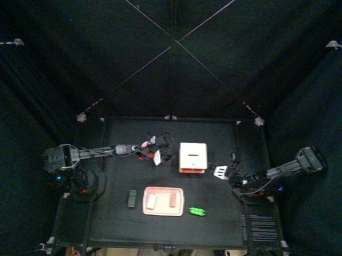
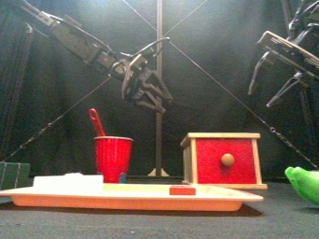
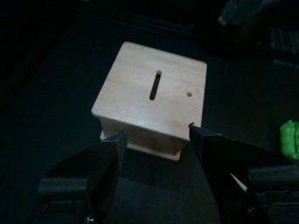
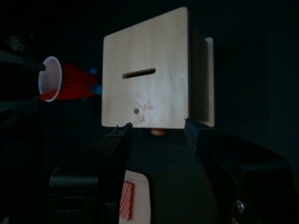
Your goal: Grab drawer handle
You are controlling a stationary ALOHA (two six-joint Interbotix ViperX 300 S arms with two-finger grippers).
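Observation:
The drawer (image 2: 225, 159) is a small cream box with a red front and a round handle (image 2: 228, 160); it stands right of the middle (image 1: 195, 157). My right gripper (image 2: 281, 70) hangs open, above and to the right of the drawer, near its red front (image 1: 230, 177). In the right wrist view the drawer's slotted top (image 4: 146, 74) fills the picture beyond my open right gripper (image 4: 158, 131). My left gripper (image 2: 147, 89) hangs open, high above and just right of the red cup. The left wrist view has the drawer's top (image 3: 152, 87) showing past the spread fingers (image 3: 111, 144).
A red cup (image 2: 114, 157) with a red stick in it stands left of the drawer. A flat pink-orange tray (image 2: 125, 194) lies along the front edge. There is a green object (image 2: 303, 182) at the front right and a dark block (image 2: 13, 175) at the far left.

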